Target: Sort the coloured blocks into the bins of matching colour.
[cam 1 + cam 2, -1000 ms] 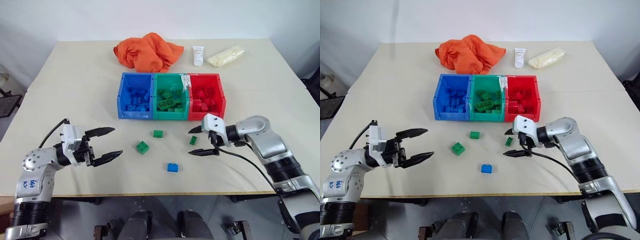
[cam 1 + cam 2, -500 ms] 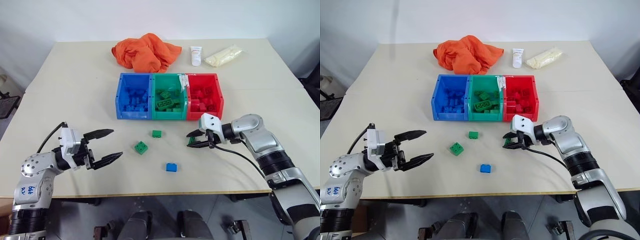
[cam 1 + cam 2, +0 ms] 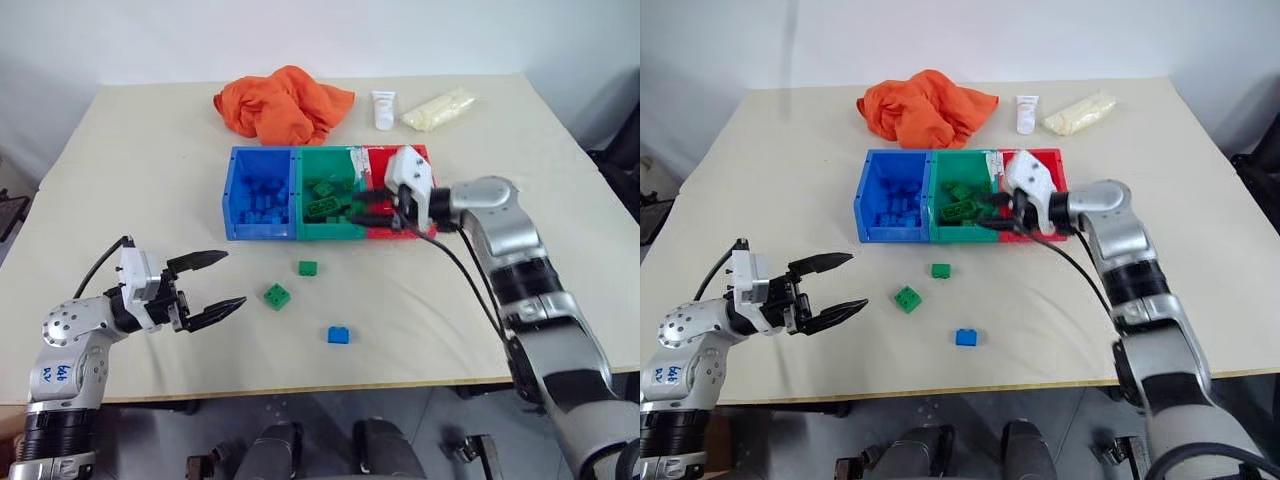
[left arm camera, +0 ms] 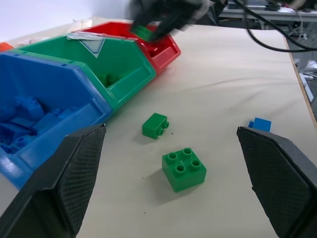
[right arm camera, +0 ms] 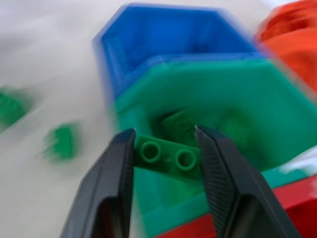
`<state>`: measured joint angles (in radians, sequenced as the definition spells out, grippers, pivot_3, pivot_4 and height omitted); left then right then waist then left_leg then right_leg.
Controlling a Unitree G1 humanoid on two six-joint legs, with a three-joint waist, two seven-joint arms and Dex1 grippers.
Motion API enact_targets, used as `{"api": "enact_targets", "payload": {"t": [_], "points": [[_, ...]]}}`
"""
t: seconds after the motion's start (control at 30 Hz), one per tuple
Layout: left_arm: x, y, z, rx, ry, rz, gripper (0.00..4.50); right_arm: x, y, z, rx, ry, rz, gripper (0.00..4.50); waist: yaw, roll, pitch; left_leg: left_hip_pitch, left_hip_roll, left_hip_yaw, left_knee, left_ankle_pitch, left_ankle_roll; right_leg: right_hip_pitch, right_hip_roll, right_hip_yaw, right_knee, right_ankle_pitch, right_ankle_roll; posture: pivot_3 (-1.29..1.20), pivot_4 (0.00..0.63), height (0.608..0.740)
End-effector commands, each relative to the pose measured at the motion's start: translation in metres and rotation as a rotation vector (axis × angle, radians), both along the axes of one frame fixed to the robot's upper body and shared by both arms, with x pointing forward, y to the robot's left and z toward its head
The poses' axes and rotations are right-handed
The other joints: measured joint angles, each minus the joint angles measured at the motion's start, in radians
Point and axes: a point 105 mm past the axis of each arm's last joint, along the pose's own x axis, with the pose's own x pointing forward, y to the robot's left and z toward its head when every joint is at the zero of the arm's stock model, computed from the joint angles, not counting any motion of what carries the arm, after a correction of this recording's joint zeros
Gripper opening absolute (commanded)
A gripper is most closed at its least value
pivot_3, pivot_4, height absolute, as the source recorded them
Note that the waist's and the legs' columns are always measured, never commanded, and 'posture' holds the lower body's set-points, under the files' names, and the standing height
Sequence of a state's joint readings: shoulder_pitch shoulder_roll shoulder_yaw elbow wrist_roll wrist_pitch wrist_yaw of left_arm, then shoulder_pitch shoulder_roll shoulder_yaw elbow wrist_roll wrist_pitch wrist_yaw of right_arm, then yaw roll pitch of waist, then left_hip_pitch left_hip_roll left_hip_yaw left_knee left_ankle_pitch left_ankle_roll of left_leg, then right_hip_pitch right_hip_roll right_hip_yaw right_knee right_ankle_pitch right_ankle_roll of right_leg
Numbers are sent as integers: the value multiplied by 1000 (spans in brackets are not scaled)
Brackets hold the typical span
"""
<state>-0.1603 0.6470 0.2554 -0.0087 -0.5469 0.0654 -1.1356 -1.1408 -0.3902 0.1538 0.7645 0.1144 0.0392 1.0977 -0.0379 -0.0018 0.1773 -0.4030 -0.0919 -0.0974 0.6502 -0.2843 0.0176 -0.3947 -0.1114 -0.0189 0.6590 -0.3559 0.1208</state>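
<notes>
Your right gripper [image 5: 166, 148] is clamped narrow on a small green brick [image 5: 167, 157], two studs showing between the fingers. It sits over the green bin [image 3: 325, 230], at the edge that bin shares with the red bin [image 3: 425, 160]; the head views put the fingers just above that dividing wall, pointing toward the green side. The brick is off the table and not yet in the bin.

Your left gripper [image 3: 210, 285] is spread wide and holding nothing. It hangs over the table [image 3: 150, 150] well in front of the blue bin [image 3: 233, 195], clear of every brick.

Relative to the green bin, you have three loose bricks on the table:
- small green block [image 3: 308, 268], just in front of the bin.
- square four-stud green block [image 3: 277, 296], further out and toward the blue-bin side.
- blue block [image 3: 339, 335], furthest out, roughly in line with the bin's front.

All three bins are joined in a row, blue, green, red, each with matching bricks inside.

Behind the row of bins: orange cloth [image 3: 280, 100], white tube [image 3: 384, 108], pale bag [image 3: 437, 106].
</notes>
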Motion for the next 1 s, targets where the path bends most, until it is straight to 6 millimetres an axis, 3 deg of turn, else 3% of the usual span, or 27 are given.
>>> {"api": "enact_targets", "payload": {"t": [0.03, 0.1, 0.3, 0.47, 0.63, 0.83, 1.0], "points": [[1, 0, 8, -4, -37, 1, 4500, 15, 7, 21, 47, -79, -67, 2047, -3, 0, 0, 0, 0, 0, 0, 0, 0, 0, 0, 0, 1, 0, 0, 0, 150, 740], [1, 0, 8, -3, -39, 3, 4500, 21, 10, 18, 29, -94, -95, 2463, -7, 0, 0, 0, 0, -1, 0, 0, 0, 0, 0, 0, 2, 0, 0, 0, 150, 740], [3, -1, 10, -6, -46, 4, 4500, 22, 12, 20, 38, -114, -84, 4451, -11, 0, 0, 0, -1, -3, -1, 0, 0, 0, 0, 0, 2, 0, 0, 0, 150, 740], [4, -2, 10, -6, -44, -8, 4500, 15, 4, 21, 35, -129, -38, 4481, -20, 0, 0, 0, 0, -3, -1, 0, 0, 0, 0, 0, 2, 0, 0, 0, 150, 740], [4, -3, 9, 2, -38, -30, 4500, -13, -13, 8, -1, -90, 86, 4481, -18, 0, 0, 0, 0, -3, 0, 0, 0, 0, 0, 0, 3, 0, 0, 0, 150, 740], [2, 5, 5, 25, -8, -57, 4500, -73, -62, -24, -103, -2, 167, 4481, 9, 0, 0, 0, -1, -3, 1, 0, 0, 1, 0, 0, 1, 0, 0, 0, 150, 740], [-2, 15, 5, 31, -3, -56, 4500, -110, -112, -41, -184, 118, 81, 4481, 14, 0, 0, -1, -1, -2, 2, 0, 0, 2, 0, 1, -1, 0, 0, 0, 150, 740]]}}
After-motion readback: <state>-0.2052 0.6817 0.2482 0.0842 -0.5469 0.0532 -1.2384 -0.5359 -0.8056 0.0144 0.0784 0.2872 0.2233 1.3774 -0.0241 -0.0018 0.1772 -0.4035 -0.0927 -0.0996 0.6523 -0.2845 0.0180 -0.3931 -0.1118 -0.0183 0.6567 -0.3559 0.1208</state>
